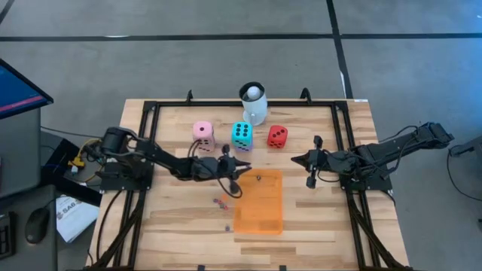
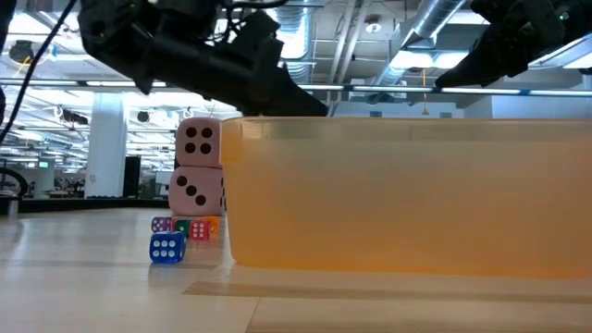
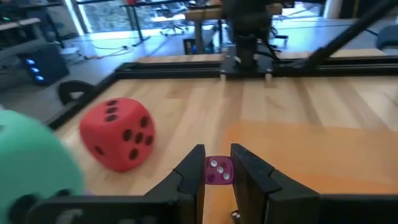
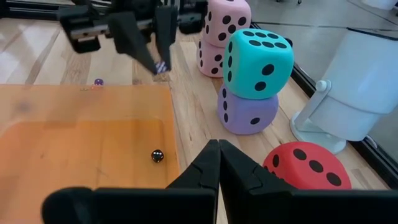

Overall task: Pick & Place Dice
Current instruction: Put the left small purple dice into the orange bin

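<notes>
The right wrist view is showing the teal die (image 4: 258,57) sitting on a purple one (image 4: 247,112). The left gripper (image 3: 217,169) is pinching a tiny purple die (image 3: 218,170) at the orange tray (image 1: 259,202) edge — the right gripper (image 4: 219,163), fingers together, is hovering empty over the wooden table (image 1: 173,218).

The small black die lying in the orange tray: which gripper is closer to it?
Left. The left gripper hangs by the tray's far left corner, beside the black die; the right gripper waits farther off, beyond the tray's edge.

White lamp (image 1: 254,105), orange tray (image 1: 258,202)
</notes>
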Robot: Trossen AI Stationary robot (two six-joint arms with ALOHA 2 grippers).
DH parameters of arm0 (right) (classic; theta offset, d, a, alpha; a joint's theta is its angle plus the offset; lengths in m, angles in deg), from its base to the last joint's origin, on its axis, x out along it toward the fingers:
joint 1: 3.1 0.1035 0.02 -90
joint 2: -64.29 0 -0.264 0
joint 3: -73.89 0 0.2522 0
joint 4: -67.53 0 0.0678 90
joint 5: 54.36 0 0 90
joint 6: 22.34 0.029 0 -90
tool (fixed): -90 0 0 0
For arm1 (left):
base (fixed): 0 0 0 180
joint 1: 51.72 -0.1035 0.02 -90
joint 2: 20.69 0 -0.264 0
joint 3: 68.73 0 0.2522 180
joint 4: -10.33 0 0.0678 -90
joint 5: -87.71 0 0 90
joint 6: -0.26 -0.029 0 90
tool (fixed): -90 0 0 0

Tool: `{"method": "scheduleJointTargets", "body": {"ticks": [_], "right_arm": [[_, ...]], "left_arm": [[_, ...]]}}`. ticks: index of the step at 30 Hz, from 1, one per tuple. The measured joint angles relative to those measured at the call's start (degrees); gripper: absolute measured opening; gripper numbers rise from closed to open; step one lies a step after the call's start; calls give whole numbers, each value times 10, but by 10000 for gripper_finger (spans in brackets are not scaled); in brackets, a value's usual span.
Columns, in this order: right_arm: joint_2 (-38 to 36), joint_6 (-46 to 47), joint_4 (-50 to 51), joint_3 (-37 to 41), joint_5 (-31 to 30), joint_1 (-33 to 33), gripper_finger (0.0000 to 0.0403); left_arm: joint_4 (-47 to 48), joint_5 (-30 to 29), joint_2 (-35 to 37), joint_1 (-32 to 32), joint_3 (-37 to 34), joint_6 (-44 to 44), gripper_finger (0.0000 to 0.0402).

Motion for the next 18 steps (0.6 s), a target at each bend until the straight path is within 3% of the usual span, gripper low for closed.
{"method": "scheduleJointTargets", "body": {"ticks": [4, 18], "right_arm": [[0, 0, 1, 0, 0, 0, 0], [0, 0, 0, 0, 0, 0, 0]], "left_arm": [[10, 31, -28, 3, 25, 2, 51], [163, 49, -43, 3, 66, 53, 51]]}}
